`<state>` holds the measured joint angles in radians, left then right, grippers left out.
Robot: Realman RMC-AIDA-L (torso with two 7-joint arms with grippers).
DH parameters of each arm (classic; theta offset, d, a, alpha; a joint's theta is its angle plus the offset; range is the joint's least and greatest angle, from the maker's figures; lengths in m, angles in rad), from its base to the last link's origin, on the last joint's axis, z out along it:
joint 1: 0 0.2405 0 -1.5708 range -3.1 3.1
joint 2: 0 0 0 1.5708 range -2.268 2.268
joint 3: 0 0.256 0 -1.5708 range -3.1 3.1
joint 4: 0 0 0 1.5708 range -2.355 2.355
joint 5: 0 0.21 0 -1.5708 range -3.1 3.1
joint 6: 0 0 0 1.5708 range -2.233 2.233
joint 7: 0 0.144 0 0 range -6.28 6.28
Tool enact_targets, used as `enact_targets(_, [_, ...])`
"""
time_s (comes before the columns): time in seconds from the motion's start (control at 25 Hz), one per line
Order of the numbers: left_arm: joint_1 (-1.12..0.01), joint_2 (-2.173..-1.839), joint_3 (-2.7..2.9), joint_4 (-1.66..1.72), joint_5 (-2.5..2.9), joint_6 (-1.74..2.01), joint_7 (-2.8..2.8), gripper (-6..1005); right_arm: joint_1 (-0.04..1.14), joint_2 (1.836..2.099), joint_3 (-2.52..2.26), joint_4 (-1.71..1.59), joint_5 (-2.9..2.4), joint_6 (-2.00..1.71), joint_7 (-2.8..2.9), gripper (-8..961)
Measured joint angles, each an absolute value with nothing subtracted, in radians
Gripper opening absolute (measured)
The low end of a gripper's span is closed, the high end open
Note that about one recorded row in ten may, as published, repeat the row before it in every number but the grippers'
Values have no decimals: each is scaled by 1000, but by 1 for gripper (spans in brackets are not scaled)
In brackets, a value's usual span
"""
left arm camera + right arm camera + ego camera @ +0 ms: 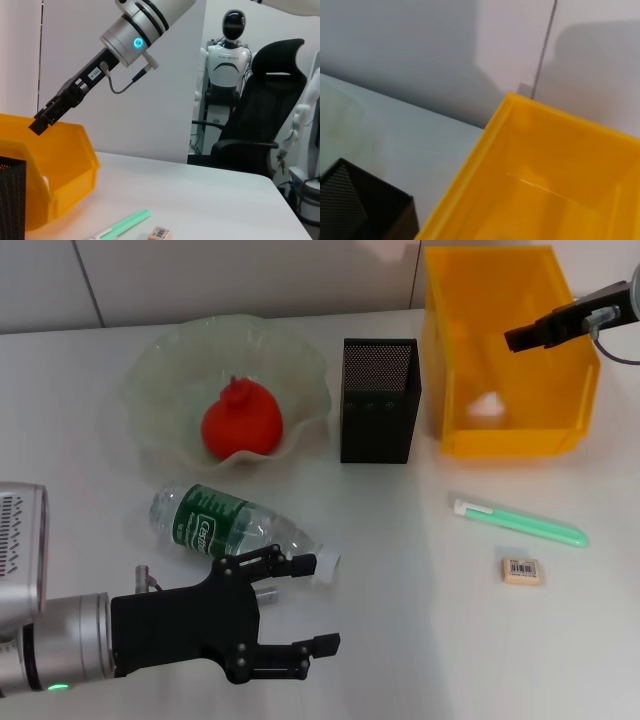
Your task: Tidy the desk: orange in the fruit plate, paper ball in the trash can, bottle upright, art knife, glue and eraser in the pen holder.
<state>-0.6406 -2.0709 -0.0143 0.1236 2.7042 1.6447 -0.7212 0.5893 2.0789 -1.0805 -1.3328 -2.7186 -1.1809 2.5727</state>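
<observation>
Left gripper [300, 605], jaws open at lower left, needed squaring on the bottle [235, 525]; right jaws unclear.

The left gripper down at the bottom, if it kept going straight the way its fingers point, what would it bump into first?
The left gripper is open and points right, just in front of the lying bottle. Ahead looks like bare table; the eraser seems slightly off that line, though depth is unclear.

Yellow bin [510, 350], black mesh holder [379, 400]
</observation>
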Motion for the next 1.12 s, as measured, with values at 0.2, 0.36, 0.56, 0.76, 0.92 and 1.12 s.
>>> enact_targets(0.2, [-638,-2069,-16,126,2704,1645,-721,852,539,2077,-1065,-1377,-2512,-1202,2484,676])
enact_targets(0.36, [-632,-2066,-17,136,2702,1669,-721,852,387,2082,-1062,-1478,-2164,-1234,2260,795])
enact_targets(0.56, [-621,-2065,-19,189,2675,1735,-727,852,210,2082,-1061,-1447,-1792,-1246,1964,795])
enact_targets(0.76, [-634,-2066,-18,282,2659,1774,-776,852,103,2077,-993,-1186,-1473,-1419,1579,795])
enact_targets(0.92, [-673,-2068,-9,381,2649,1816,-828,853,117,2070,-853,-947,-1495,-1630,1356,794])
enact_targets(1.12, [-762,-2072,118,476,2649,1806,-912,852,134,2060,-810,-735,-1666,-1738,1057,794])
